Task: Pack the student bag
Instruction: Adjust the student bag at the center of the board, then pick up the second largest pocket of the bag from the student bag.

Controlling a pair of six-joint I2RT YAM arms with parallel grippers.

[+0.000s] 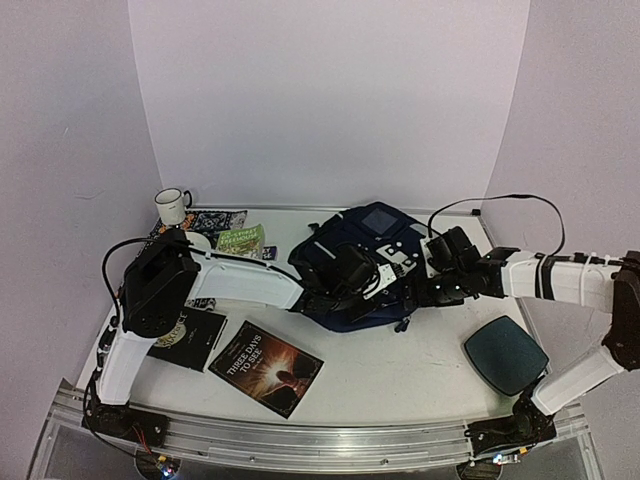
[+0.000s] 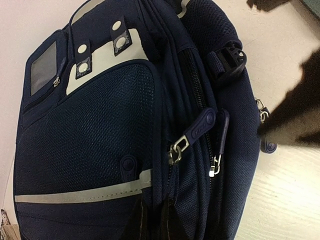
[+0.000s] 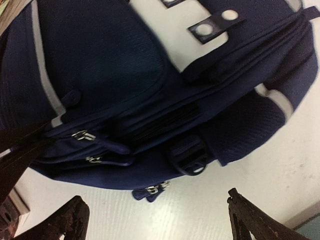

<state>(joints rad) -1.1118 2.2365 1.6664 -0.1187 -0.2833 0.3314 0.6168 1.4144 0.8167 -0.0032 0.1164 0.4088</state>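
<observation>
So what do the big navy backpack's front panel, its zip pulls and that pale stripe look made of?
Navy backpack's front panel: matte woven mesh fabric; the grainy weave shows. Zip pulls: dark, rubbery-looking tabs on shiny metal sliders, probably. Pale stripe: smooth grey tape, perhaps reflective, as it catches the light.

The bag (image 1: 345,235) is navy mesh with pale grey stripes (image 2: 80,192), a white panel (image 2: 100,65) and silver zip pulls (image 2: 178,148). The counter (image 1: 400,370) is white. A book (image 1: 266,368) is black with an orange glow, a booklet (image 1: 240,240) green, a pad (image 1: 505,355) dark teal, a mug (image 1: 171,205) white with a dark rim.
</observation>
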